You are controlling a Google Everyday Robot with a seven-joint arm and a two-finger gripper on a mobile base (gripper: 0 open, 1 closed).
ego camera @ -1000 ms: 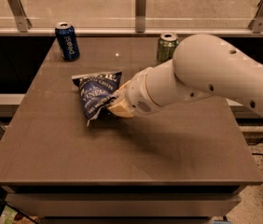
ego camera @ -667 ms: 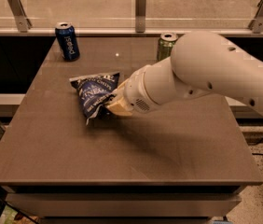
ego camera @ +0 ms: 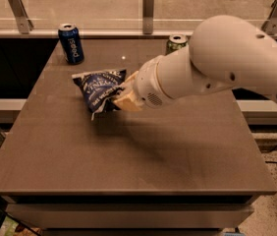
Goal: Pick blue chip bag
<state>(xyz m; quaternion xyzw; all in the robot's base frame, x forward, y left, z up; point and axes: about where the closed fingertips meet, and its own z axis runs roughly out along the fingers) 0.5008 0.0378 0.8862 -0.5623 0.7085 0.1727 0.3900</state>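
Note:
The blue chip bag is crinkly dark blue with white lettering, at the left centre of the brown table. My gripper comes in from the right on a large white arm. Its tan fingers are closed on the bag's right edge. The bag hangs slightly above the tabletop and casts a shadow under itself. The bag hides the inner side of the fingers.
A blue drink can stands at the table's back left. A green can stands at the back, partly behind my arm. A glass barrier with metal posts runs behind the table.
The gripper and the chip bag have moved together a little up and to the left. The bag has come off the tabletop. Both cans have not moved.

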